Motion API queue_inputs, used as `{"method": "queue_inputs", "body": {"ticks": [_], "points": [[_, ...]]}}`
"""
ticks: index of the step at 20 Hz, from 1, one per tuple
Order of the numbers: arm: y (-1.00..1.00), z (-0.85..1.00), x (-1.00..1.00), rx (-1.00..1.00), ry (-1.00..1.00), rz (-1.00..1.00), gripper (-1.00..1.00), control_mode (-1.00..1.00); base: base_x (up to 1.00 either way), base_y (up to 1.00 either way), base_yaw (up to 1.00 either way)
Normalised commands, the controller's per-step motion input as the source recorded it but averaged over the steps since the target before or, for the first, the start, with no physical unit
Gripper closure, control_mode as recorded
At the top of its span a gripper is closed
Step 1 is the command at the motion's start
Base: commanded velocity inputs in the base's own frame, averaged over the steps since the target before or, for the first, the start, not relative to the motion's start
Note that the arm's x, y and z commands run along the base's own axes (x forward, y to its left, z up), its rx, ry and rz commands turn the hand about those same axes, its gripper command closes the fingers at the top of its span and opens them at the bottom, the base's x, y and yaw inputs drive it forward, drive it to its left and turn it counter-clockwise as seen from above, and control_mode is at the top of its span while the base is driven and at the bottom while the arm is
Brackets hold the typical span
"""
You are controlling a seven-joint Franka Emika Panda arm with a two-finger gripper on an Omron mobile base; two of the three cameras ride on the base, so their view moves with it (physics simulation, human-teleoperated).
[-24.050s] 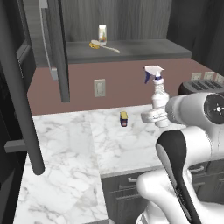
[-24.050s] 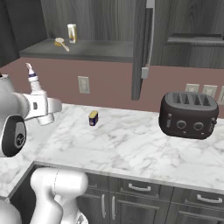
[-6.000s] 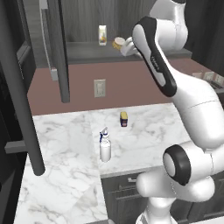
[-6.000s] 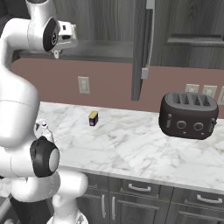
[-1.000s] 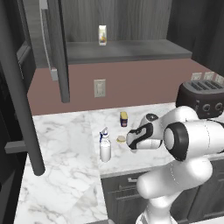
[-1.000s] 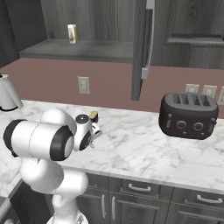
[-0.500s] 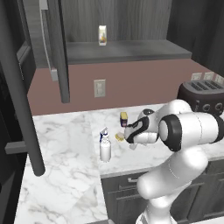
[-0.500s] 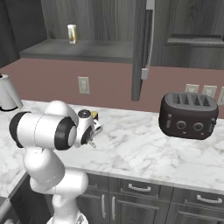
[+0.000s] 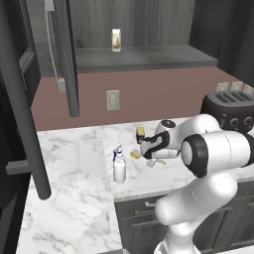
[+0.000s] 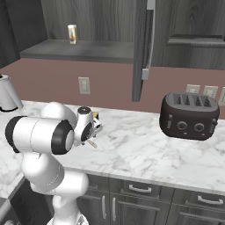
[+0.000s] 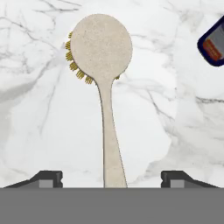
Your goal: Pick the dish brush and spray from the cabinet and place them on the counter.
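Spray [image 9: 118, 167] stands mid-frame on counter [image 9: 74, 163]; dish brush [image 11: 104, 74] lies beneath spread-open gripper [image 11: 111, 178], so both seem placed.

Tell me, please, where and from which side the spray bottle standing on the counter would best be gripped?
Grip the spray around its straight white body, below the blue trigger head, coming in level from the side. It stands upright on the counter with bare marble around it, and the round body probably suits the open gripper better than the uneven nozzle.
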Motion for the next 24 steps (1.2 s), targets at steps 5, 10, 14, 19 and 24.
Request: {"method": "queue_inputs", "body": {"ticks": [5,10,14,19,24], "points": [[0.01,0.73,-0.31,0.02,0.0,-0.02,-1.0,-1.0,0.0,0.0,0.0],[0.08,0.91,-0.36,0.07,0.0,-0.12,-1.0,-1.0,0.0,0.0,0.0],[0.05,0.78,-0.46,0.1,0.0,-0.2,-1.0,-1.0,0.0,0.0,0.0],[0.0,0.59,-0.56,0.09,0.0,-0.23,-1.0,-1.0,0.0,0.0,0.0],[0.02,0.5,-0.52,0.04,0.0,-0.24,-1.0,-1.0,0.0,0.0,0.0]]}}
